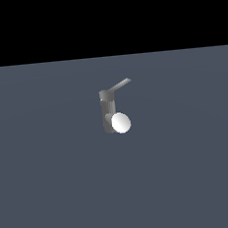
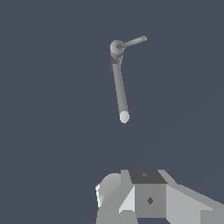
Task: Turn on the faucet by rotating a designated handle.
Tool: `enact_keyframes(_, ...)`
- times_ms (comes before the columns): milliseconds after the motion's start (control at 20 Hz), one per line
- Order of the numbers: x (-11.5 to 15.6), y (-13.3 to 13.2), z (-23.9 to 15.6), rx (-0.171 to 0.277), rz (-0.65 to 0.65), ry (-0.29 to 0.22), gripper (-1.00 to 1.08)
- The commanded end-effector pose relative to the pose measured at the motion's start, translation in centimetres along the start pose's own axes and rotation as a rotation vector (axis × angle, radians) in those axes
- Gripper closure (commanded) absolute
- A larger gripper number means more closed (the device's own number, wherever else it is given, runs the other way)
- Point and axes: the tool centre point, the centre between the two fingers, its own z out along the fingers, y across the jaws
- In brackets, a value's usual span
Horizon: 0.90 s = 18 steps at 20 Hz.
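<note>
Scanning the exterior view from its left, meet plain slate-grey floor [image 1: 42,167] first, lying under a flat black band [image 1: 105,20] across the top. Near the middle, find the faucet [image 1: 108,111]: a small dark grey cylinder, upright on the floor and well apart from every edge of the view. Low on its body, toward the exterior view's right, note a short-looking spout ending in a bright white round disc [image 1: 121,122], turned toward the camera and a little to the exterior view's right. From the faucet's top, follow the handle [image 1: 119,85], a thin light grey bar, out toward the exterior view's right and slightly upward, its far tip touching nothing.

Turning to the wrist view, see the faucet [image 2: 119,83] from above, well apart from the gripper [image 2: 148,199], with only bare floor [image 2: 48,131] between. Pick out the round cap [image 2: 117,47], then a long grey shaft [image 2: 120,87] running from it to a white end, and the handle [image 2: 132,42] sticking out sideways from the cap at an angle to that shaft. Of the gripper, make out only blocky grey and white housing [image 2: 131,203] at the picture's edge. Fingertips out of sight, so cannot tell whether clenched or released. Not in contact with faucet or handle.
</note>
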Motion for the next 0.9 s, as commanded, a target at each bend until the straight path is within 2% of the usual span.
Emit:
enact_keyframes(0, 0.0, 0.0, 0.0, 0.000, 0.000, 0.000, 1.08)
enact_keyframes(450, 1.1, -0.6, 1.1, 0.000, 0.048, -0.002, 1.08)
enact_keyframes(850, 4.0, -1.9, 3.9, 0.001, 0.174, -0.006, 1.08)
